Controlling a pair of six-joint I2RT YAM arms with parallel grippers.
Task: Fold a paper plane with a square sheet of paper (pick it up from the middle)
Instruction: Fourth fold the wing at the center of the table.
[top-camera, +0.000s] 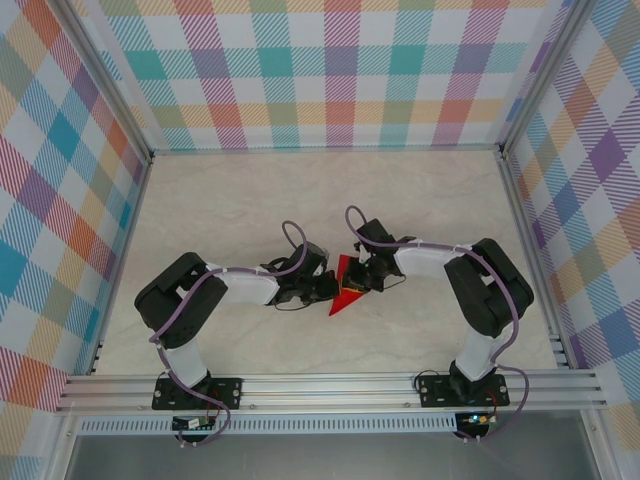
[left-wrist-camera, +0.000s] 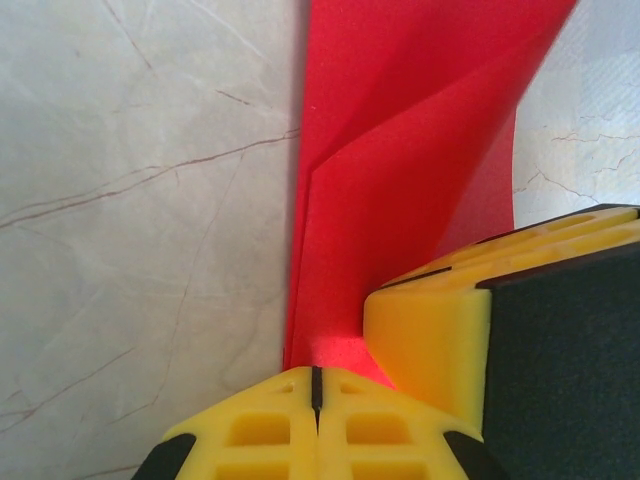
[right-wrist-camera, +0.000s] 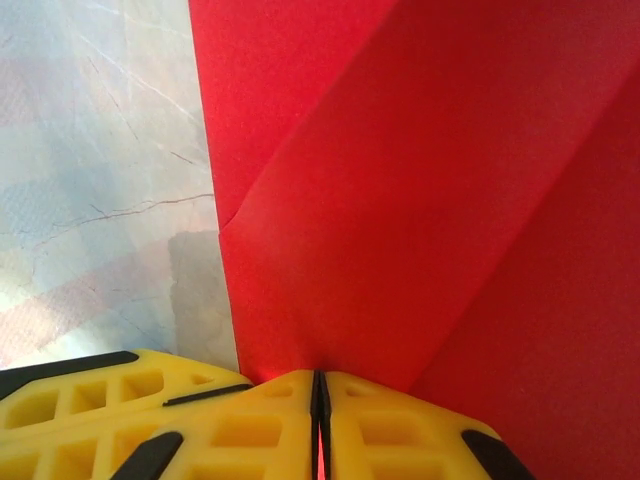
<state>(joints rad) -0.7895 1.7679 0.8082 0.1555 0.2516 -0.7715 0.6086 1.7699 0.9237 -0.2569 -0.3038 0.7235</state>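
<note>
The red sheet of paper (top-camera: 345, 296) is folded into a narrow pointed shape with creases and lies between my two grippers at the table's middle. My left gripper (top-camera: 322, 289) is on its left. In the left wrist view the left gripper (left-wrist-camera: 316, 385) is shut, and the paper (left-wrist-camera: 400, 150) runs straight from its fingertips. My right gripper (top-camera: 364, 283) is on the paper's right. In the right wrist view the right gripper (right-wrist-camera: 320, 385) is slightly open at the paper (right-wrist-camera: 400, 200), with a red sliver showing between its jaws. The two grippers nearly touch.
The pale marble tabletop (top-camera: 250, 200) lies open behind and to both sides of the arms. Checked walls (top-camera: 330, 70) and metal frame rails (top-camera: 330, 385) bound the workspace. The right gripper's yellow finger (left-wrist-camera: 430, 330) sits close beside the left one.
</note>
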